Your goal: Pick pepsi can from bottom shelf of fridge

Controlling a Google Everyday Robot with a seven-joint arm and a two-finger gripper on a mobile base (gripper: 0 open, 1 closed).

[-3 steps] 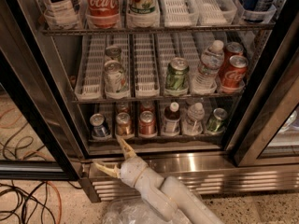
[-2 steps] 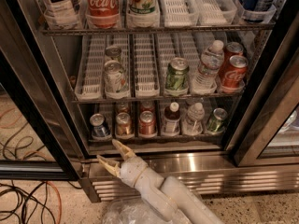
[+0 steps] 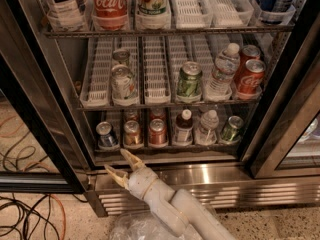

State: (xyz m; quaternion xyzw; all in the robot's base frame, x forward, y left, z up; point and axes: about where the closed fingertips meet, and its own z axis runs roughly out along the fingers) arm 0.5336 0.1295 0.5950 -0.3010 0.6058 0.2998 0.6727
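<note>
The fridge (image 3: pixel 40 109) stands open in front of me, its wire shelves stocked with drinks. On the bottom shelf (image 3: pixel 165 146) the pepsi can (image 3: pixel 106 134) sits at the far left, dark blue with a silver top. Beside it to the right are an orange-brown can (image 3: pixel 132 133) and a red can (image 3: pixel 157 132). My gripper (image 3: pixel 121 163) hovers just below and in front of the shelf edge, a little right of the pepsi can. Its two cream fingers are spread apart with nothing between them.
A dark bottle (image 3: pixel 184 127), a clear water bottle (image 3: pixel 207 128) and a green can (image 3: pixel 231 129) fill the shelf's right side. The steel grilled base (image 3: pixel 215 189) lies under the gripper. Cables (image 3: pixel 30 214) trail on the floor at left. The glass door (image 3: pixel 295 124) stands at right.
The gripper has stayed almost in place, its fingers now closer together. The cans have not moved.
</note>
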